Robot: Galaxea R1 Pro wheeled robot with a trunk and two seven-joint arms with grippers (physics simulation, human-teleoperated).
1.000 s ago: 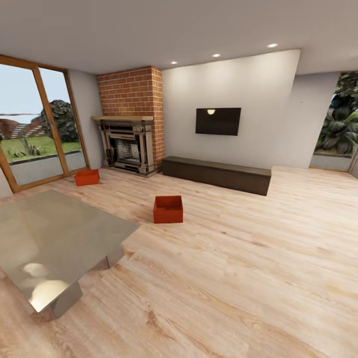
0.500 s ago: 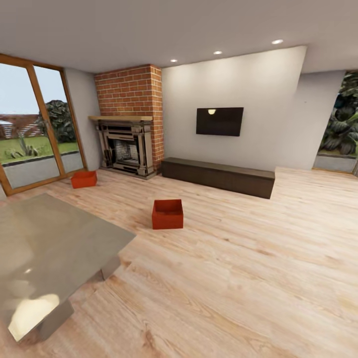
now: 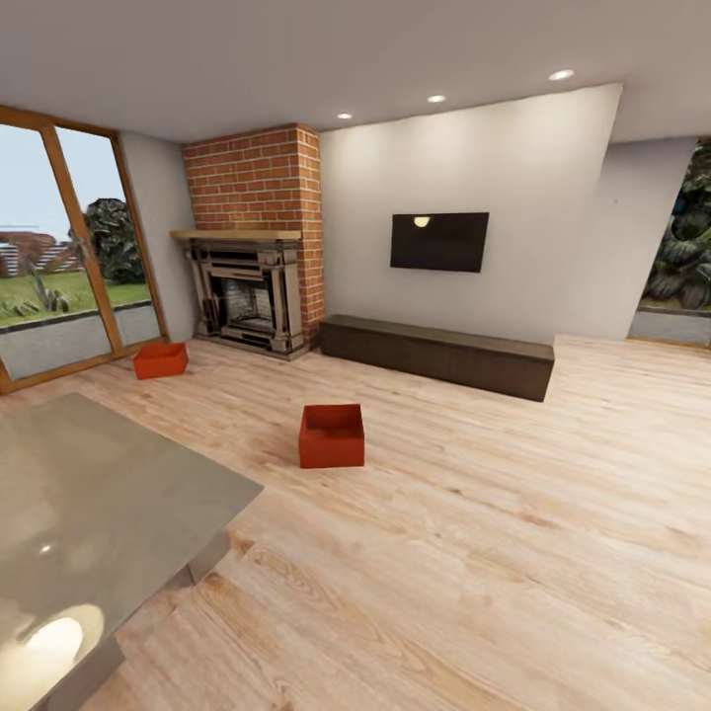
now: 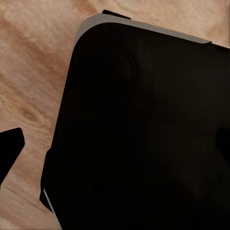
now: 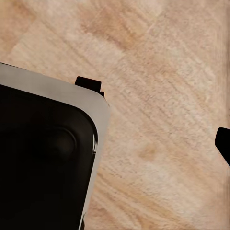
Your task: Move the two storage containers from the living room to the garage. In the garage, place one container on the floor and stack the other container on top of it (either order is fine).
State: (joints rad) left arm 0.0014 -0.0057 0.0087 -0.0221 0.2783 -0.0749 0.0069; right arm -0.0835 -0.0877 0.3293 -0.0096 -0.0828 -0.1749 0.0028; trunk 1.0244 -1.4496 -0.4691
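Observation:
Two red-orange open-top storage containers stand on the living room's light wood-plank floor [image 3: 474, 553]. The nearer container [image 3: 332, 435] is in the middle of the room, ahead of me. The farther container [image 3: 160, 359] sits near the glass doors, in front of the brick fireplace [image 3: 252, 296]. My left gripper [image 4: 115, 143] hangs over the wood planks and my dark base [image 4: 143, 143], with one dark fingertip [image 4: 9, 149] at the picture's edge. My right gripper [image 5: 115, 143] also hangs over the planks, one fingertip [image 5: 224, 143] at the edge. Both hold nothing and look open.
A low grey metallic table [image 3: 89, 494] fills the near left, between me and the farther container. A long dark low cabinet [image 3: 439, 355] runs along the back wall under a black TV [image 3: 439, 242]. Glass doors [image 3: 59, 267] are at the left.
The whole head view has shifted: the camera has moved forward. Both containers look slightly nearer and the table has slid toward the lower left corner. The containers themselves have not moved.

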